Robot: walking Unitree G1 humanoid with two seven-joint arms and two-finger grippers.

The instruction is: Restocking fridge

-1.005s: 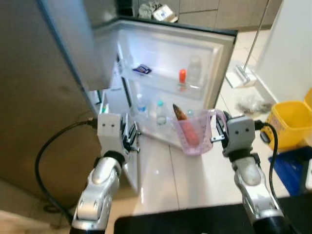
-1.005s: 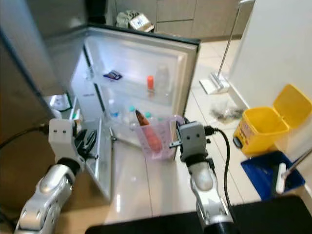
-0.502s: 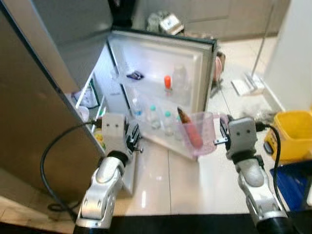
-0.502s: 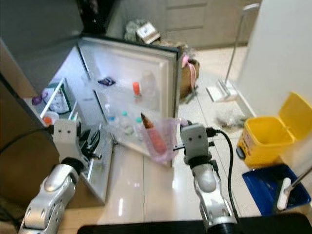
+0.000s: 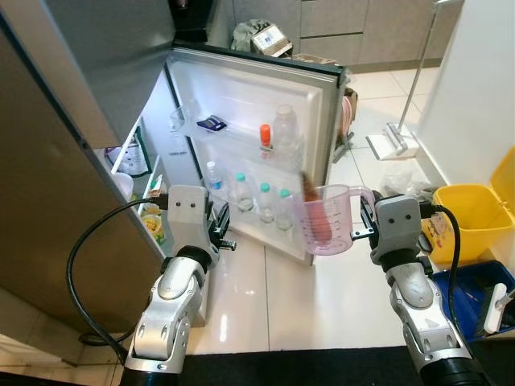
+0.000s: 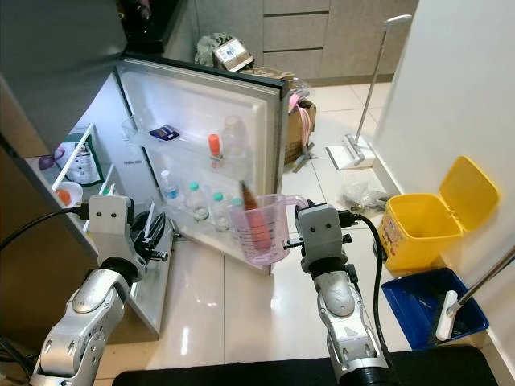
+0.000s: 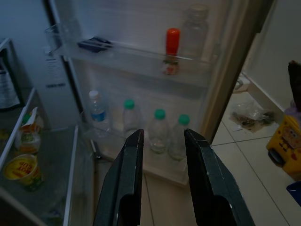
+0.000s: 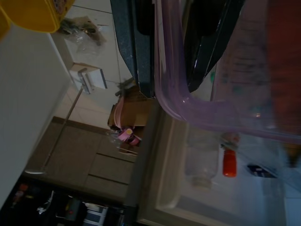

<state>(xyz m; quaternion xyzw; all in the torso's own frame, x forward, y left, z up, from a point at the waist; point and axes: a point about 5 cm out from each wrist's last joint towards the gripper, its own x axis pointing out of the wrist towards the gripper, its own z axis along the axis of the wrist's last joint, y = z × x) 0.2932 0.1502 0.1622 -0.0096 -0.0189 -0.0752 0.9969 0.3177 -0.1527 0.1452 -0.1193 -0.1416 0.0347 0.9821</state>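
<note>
1. I see the right claw (image 5: pixel 364 227) pinching the handle of a pink jug (image 5: pixel 326 221), held up in front of the open fridge door (image 5: pixel 249 129).
2. Jug holds a reddish item, possibly a sausage (image 5: pixel 317 215).
3. Left claw (image 7: pixel 162 155) spread, empty, facing the door's bottles (image 7: pixel 160 131).

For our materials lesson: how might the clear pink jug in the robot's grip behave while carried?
The pink jug looks like rigid, light plastic. The right gripper holds only its handle, so it may swing. The long item leaning inside could shift.

fridge door (image 5: pixel 256 104) open ahead; bottles (image 5: pixel 261 201) in its lower shelf; bin (image 5: pixel 475 217) right
</note>
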